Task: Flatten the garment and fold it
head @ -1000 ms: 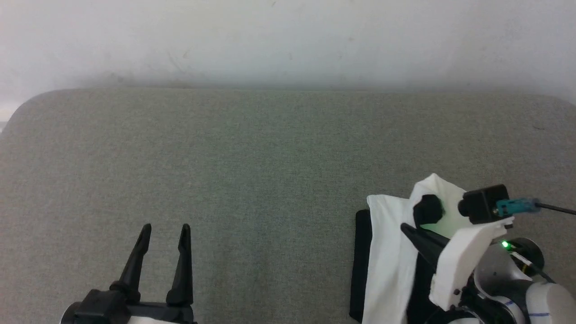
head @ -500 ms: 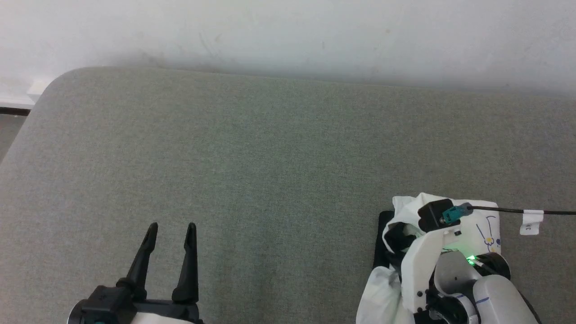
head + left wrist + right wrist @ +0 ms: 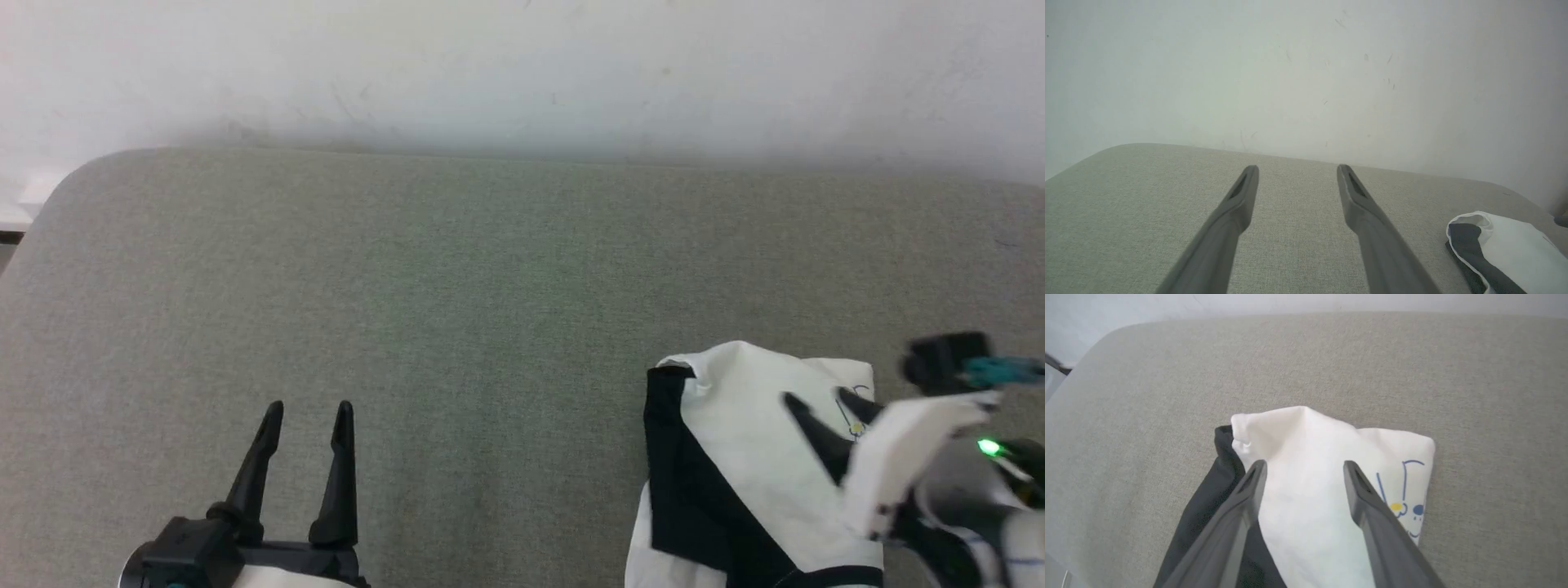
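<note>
Item: the garment, one, soft, lying bunched at the near right of the grey cushion, white panel uppermost with a black side showing along its left edge and a small blue-and-yellow print toward its right corner; its near end runs out of the head view, so I cannot tell how much lies close to the cushion's front edge. Item: my right gripper, jaws spread and holding nothing, poised over the white panel, blurred in the head view; whether its tips touch the cloth I cannot tell. Item: my left gripper, jaws spread, empty, well apart from the garment over bare cushion. Hazards, as I judge them: closing here on the middle of the panel would likely catch several stacked layers, so a pull would drag the whole heap instead of opening it. A one-sided pull, with my left jaws this far off, would probably twist the cloth into new creases. A tug toward me could slide the shirt off the front edge. Pressing too deep could snag the cushion's weave along with the shirt.
</note>
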